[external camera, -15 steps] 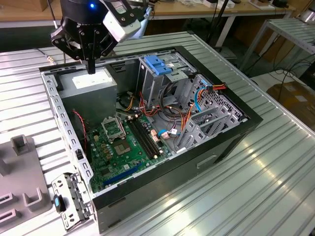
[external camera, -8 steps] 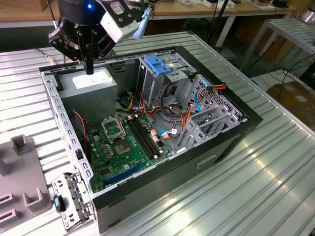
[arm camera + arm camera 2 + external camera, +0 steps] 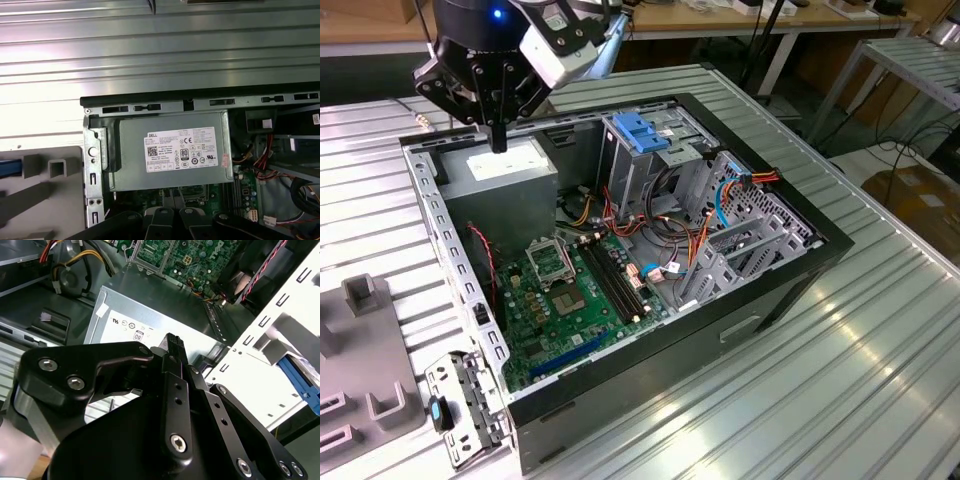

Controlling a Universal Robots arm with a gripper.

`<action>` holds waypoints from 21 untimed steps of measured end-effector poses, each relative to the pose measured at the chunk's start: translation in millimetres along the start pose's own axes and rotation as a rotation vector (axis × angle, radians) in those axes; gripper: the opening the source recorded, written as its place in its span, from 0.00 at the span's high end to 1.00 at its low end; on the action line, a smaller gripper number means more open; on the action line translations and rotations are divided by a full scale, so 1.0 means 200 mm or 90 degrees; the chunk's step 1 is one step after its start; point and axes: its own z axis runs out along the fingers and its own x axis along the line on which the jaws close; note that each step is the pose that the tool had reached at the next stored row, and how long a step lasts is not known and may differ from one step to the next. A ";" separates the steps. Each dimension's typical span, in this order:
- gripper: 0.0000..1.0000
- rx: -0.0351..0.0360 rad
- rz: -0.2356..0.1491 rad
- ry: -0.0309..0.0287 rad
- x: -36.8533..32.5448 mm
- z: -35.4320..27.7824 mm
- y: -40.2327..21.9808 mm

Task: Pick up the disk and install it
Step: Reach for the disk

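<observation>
Of the disk I see just a blue plastic edge [image 3: 10, 168] standing in the grey fixture [image 3: 55, 167] beside the computer case; the same blue edge [image 3: 300, 382] appears in the second wrist view. Its silver body is out of view. My gripper [image 3: 498, 130] hangs over the case's back corner, just above the grey power-supply box [image 3: 505, 165]. The fingers [image 3: 174, 342] meet at one narrow tip, shut with nothing between them. The gripper is well apart from the blue edge.
The open computer case [image 3: 800, 215] lies on a ribbed metal table [image 3: 880, 360]. Inside are the green motherboard [image 3: 570, 290], loose cables and a tall grey cage with a blue cap [image 3: 640, 135]. A metal bracket [image 3: 465, 405] lies by the grey fixture [image 3: 365, 340].
</observation>
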 end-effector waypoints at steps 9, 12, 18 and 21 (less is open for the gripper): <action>0.89 0.0000 0.000 0.0006 0.020 0.004 -0.002; 0.89 0.0000 0.000 0.0008 0.027 0.005 -0.002; 0.89 0.0001 0.000 0.0012 0.043 0.008 -0.004; 0.89 0.0001 0.000 0.0014 0.055 0.010 -0.005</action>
